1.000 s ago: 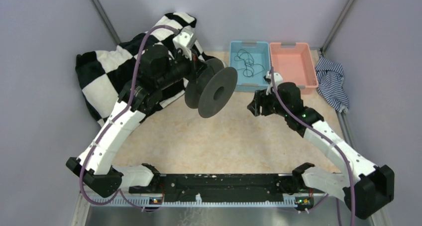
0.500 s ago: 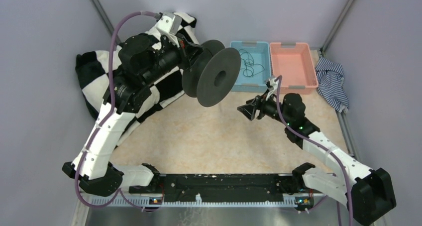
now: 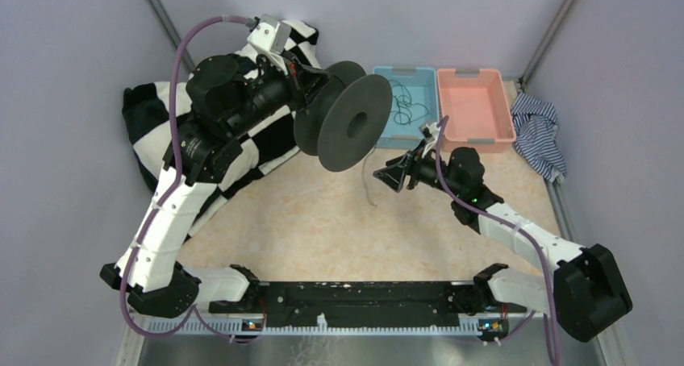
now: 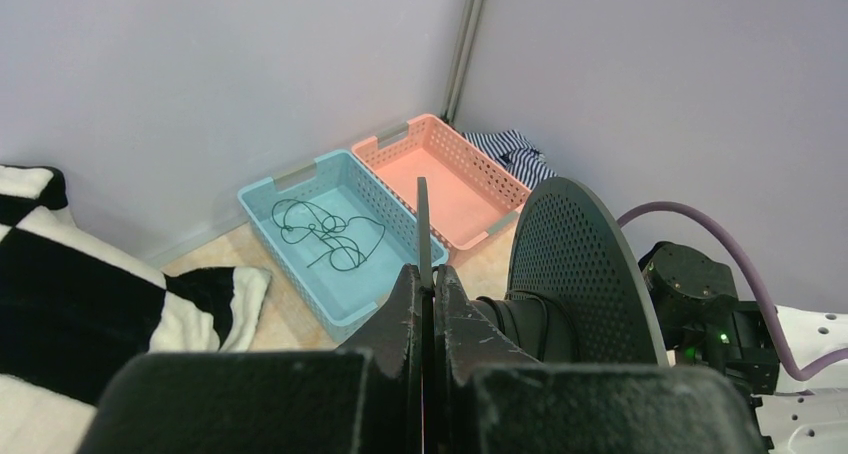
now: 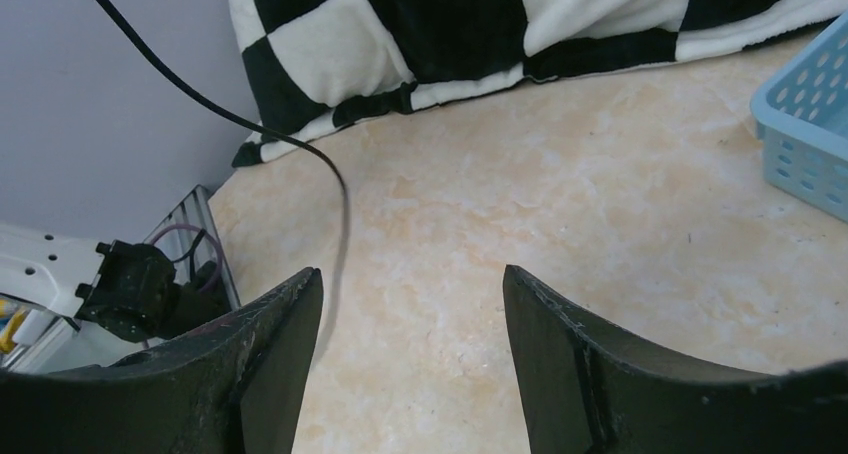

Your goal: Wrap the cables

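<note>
My left gripper (image 3: 321, 82) is shut on the thin rear flange of the dark round spool (image 3: 347, 124), holding it up in the air over the table's back half. In the left wrist view the flange edge stands pinched at that gripper (image 4: 427, 274), and a few turns of cable lie on the spool (image 4: 575, 264) hub. One thin black cable (image 3: 372, 190) hangs loose from the spool. It curves down past the left finger of my right gripper (image 5: 410, 274), which is open and holds nothing. The right gripper (image 3: 385, 176) points at the spool. More cables (image 3: 399, 108) lie tangled in the blue basket (image 3: 403, 70).
A pink basket (image 3: 476, 100) stands right of the blue one at the back. A black-and-white checkered blanket (image 3: 161, 132) is heaped at the back left, and a striped cloth (image 3: 536, 132) lies at the right edge. Walls close the back and both sides.
My left arm has lifted the spool higher and a little toward the back. The right gripper has slid left toward the spool and its jaws have widened.
</note>
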Controlling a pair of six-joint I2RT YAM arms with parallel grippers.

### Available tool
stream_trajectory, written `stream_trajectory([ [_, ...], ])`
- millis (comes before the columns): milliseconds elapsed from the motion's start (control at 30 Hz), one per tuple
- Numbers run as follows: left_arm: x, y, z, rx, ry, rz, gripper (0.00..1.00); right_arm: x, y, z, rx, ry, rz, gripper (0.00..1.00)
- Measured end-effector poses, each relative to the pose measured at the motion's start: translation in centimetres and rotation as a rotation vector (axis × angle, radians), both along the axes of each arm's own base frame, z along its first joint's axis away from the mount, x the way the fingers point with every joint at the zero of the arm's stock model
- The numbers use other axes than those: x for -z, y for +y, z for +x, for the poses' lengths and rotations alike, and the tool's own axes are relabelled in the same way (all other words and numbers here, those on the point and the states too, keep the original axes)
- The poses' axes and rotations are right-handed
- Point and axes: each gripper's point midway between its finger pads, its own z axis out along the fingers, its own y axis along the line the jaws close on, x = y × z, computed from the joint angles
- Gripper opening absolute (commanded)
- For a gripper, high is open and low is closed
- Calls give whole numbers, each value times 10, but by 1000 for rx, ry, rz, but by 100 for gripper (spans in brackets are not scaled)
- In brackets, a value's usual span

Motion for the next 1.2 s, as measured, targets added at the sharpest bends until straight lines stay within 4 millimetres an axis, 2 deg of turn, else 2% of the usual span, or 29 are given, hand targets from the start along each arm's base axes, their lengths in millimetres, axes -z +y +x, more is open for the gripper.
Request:
stream_trajectory([
  [333, -1, -3, -3, 22, -4, -4, 0, -20, 15, -1, -51, 58, 150, 68],
  [733, -9, -6, -6, 46, -25, -26, 0, 8, 31, 4, -54, 205, 201, 70],
  [1000, -10, -6, -6, 46, -29, -28, 0, 3, 32, -2, -73, 231, 250, 71],
  [1133, -13, -6, -6, 47, -39, -36, 0, 11, 30, -10, -79, 265, 267, 71],
  [1200, -15, -6, -6, 49, -44, -39, 0, 15, 29, -12, -79, 276, 270, 67],
])
